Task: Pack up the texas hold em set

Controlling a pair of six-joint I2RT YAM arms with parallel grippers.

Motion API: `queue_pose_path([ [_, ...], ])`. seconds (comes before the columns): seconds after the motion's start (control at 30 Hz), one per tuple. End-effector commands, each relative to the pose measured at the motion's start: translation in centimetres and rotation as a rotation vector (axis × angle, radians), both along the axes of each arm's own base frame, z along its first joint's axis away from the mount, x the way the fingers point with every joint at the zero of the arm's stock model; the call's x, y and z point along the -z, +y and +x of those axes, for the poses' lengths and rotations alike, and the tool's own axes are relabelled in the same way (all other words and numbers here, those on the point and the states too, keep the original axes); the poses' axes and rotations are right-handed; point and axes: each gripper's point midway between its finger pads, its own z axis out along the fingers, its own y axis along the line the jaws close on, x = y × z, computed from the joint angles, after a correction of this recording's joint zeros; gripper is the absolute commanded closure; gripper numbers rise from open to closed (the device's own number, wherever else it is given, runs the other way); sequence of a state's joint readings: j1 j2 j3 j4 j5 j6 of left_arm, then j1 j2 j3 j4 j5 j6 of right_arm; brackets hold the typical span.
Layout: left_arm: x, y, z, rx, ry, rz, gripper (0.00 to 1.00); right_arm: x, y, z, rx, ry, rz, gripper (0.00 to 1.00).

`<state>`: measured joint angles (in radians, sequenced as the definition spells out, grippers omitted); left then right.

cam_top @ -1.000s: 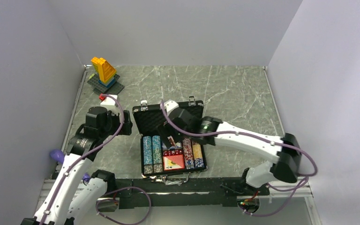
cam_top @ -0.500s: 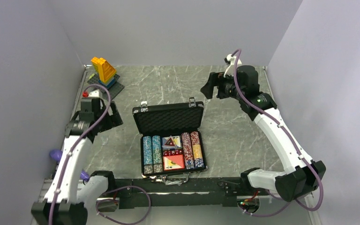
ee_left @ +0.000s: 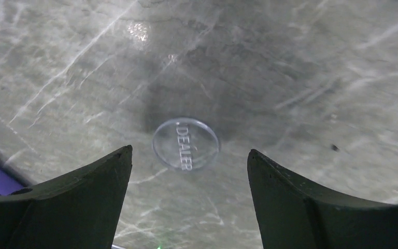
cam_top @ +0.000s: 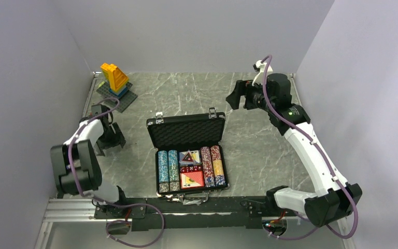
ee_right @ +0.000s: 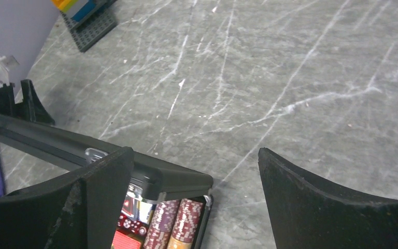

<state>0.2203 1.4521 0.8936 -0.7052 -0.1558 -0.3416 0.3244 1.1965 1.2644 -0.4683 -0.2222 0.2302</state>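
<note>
From my station, the flat black case with silver latches [cam_top: 186, 133] sits open in the middle of the grey marble counter [cam_top: 259, 140], close to the near edge, its foam-lined lid standing up on the far side. Inside I see rows of striped poker chips [cam_top: 167, 170] down the left and right, card decks [cam_top: 192, 179] in the centre, and small red dice [cam_top: 190, 169] just above the nearer deck. One deck at the far end of the centre slot lies tilted.

My left pincer [ee_left: 189, 150] hangs low over the counter to the left of the case, open, fingers straddling a clear round disc marked DEALER [ee_left: 185, 144]. The disc lies flat on the stone, touching neither finger.

My right pincer [ee_right: 195, 151] is open and holding nothing, raised over the far right of the counter and facing back toward the case. From that wrist camera the upright lid blocks most of the tray; only the chips at its right end, some red dice and parts of the card decks show past it.

The yellow-blue toy brick tower on its dark baseplate [cam_top: 115, 82] stands in the far left corner, well apart from both the case and the disc.
</note>
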Motion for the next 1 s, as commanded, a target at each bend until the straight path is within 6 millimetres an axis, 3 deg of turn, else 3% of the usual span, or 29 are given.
queue_pose_path([
  [0.0, 0.9, 1.5, 2.0, 0.027, 0.004, 0.028, 0.16, -0.9, -1.7, 0.0, 0.048, -0.043, 0.011, 0.06],
  [0.37, 3.0, 0.7, 1.3, 0.013, 0.042, -0.025, 0.29, -0.5, -2.0, 0.0, 0.058, -0.032, 0.001, 0.06],
  [0.67, 3.2, -0.2, -1.5, -0.015, 0.088, -0.048, 0.29, -0.2, -2.1, 0.3, 0.063, -0.031, -0.004, 0.06],
  [0.97, 3.8, -1.0, -3.0, -0.027, 0.108, -0.079, 0.29, -0.1, -2.3, 0.4, 0.068, -0.031, -0.008, 0.06],
])
